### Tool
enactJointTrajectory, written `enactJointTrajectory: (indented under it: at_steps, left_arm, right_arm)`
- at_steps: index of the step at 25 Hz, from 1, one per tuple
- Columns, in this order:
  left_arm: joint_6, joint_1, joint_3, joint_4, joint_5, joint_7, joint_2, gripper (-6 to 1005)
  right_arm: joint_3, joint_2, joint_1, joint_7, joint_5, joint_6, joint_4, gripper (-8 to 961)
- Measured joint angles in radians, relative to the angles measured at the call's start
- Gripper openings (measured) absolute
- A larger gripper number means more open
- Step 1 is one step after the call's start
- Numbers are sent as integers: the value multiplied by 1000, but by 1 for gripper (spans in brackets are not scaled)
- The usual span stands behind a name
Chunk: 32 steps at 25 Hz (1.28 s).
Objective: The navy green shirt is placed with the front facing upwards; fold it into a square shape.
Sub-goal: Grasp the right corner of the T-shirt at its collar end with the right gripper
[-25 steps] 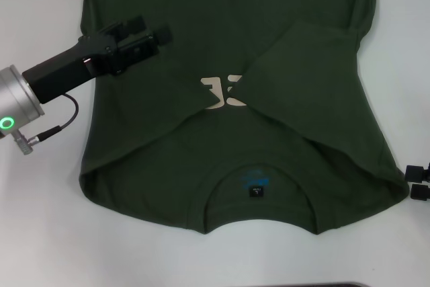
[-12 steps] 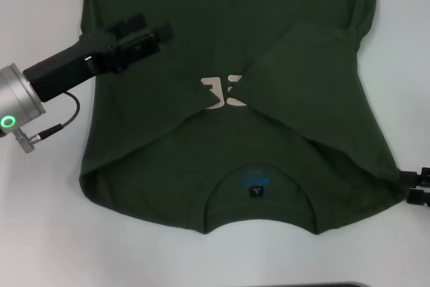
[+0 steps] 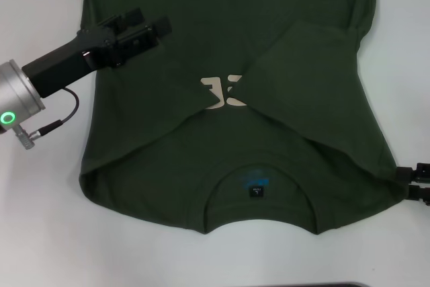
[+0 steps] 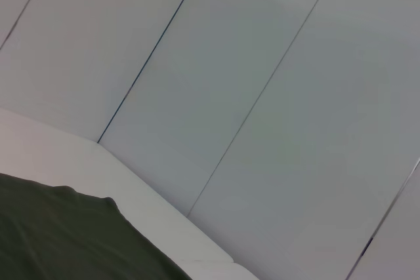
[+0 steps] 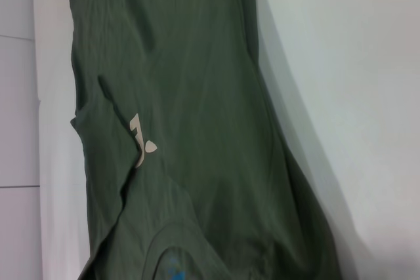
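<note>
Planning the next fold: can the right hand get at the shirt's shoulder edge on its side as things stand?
Probably yes. The right hand sits at the table's edge, right beside the navy green shirt, with nothing between them. The left hand hovers over the far side.

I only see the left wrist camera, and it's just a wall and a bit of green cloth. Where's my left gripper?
Observer: The left gripper is open over the navy green cotton T-shirt, near its left edge, far from the collar.
Operator: Are the sleeves tucked in?
Observer: Yes. The left sleeve and the right sleeve lie folded inward, partly covering the cream block letters.
Operator: And my other gripper?
Observer: The right gripper is at the shirt's right shoulder corner, at the head view's edge.
</note>
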Motion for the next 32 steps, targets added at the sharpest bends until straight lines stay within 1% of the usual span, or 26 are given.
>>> enactJointTrajectory:
  at_steps: [9, 17, 21, 31, 32]
  left_arm:
    - [-2, 2, 0, 0, -2, 0, 1, 884]
    - [-12, 4, 0, 3, -2, 1, 1, 885]
    - [-13, 3, 0, 5, -3, 0, 1, 885]
    - [-25, 0, 0, 5, -3, 1, 1, 885]
    - [-25, 0, 0, 5, -3, 1, 1, 885]
  right_arm:
    - [-6, 2, 20, 16, 1, 9, 0, 670]
    - [-54, 2, 31, 43, 0, 15, 0, 666]
    - [-66, 2, 36, 48, 0, 13, 0, 562]
    - [-61, 3, 27, 62, -1, 8, 0, 297]
    - [-60, 3, 25, 60, -1, 6, 0, 251]
